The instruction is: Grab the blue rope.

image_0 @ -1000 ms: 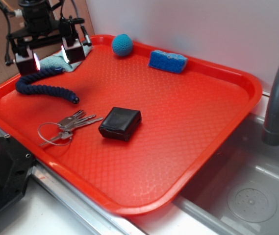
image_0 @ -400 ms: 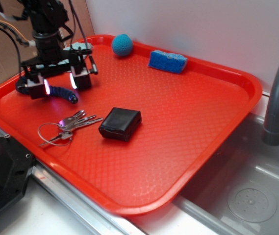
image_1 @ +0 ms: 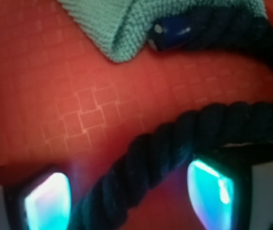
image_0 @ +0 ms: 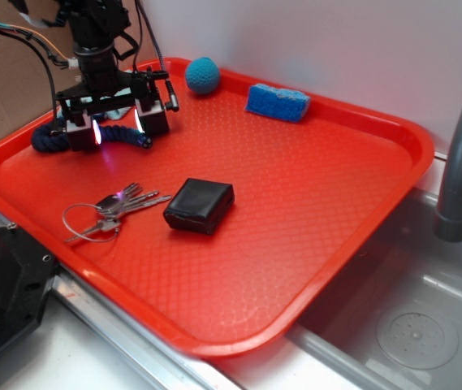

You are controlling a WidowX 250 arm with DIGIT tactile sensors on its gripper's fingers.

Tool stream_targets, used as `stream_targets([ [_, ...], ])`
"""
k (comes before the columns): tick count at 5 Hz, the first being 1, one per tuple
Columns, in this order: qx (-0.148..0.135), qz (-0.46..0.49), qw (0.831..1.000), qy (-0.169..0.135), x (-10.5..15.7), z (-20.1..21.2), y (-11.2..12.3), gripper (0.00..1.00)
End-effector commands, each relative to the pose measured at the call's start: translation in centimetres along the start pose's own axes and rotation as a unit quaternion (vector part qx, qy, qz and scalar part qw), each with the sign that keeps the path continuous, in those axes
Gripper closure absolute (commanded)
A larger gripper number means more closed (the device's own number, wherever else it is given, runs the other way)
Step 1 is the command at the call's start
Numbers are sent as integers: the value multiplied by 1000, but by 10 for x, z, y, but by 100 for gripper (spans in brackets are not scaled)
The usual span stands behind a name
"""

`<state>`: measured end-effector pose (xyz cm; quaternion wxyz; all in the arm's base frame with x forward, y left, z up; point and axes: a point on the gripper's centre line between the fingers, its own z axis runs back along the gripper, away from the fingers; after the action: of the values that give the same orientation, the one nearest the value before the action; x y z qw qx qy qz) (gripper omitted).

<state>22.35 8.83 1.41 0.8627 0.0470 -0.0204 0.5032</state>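
**Exterior view: rope between the pads, ready to close**

On the red tray, far left corner, the blue rope lies curved beside the aqua cloth. My gripper stands wide, jaws straddling the rope, fingers either side of its strand in the wrist view. I'd stay centred, settle low, then squeeze squarely so the cord can't roll out.

- tray: bright red-orange w/ embossed basket-weave squares
- blue rope: dark navy, twisted strands; glossy blue end cap
- cloth: pale aqua, fine knit texture
- ball: teal, crocheted
- sponge: mid blue
- wallet: black
- keys: silver
- gripper: black, pads glowing cyan
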Motion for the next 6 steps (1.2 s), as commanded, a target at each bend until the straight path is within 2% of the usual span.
stream_targets([
  [1,16,-64,998,-4,-8,2,-4,100],
  [2,-4,-187,982,0,-21,2,-51,100],
  [3,-59,-307,950,16,-42,5,-84,100],
  [4,-81,-391,917,19,-39,52,-18,100],
  [5,-94,-462,882,-30,-28,98,-55,100],
  [6,-126,-464,873,-76,-46,149,1,100],
])
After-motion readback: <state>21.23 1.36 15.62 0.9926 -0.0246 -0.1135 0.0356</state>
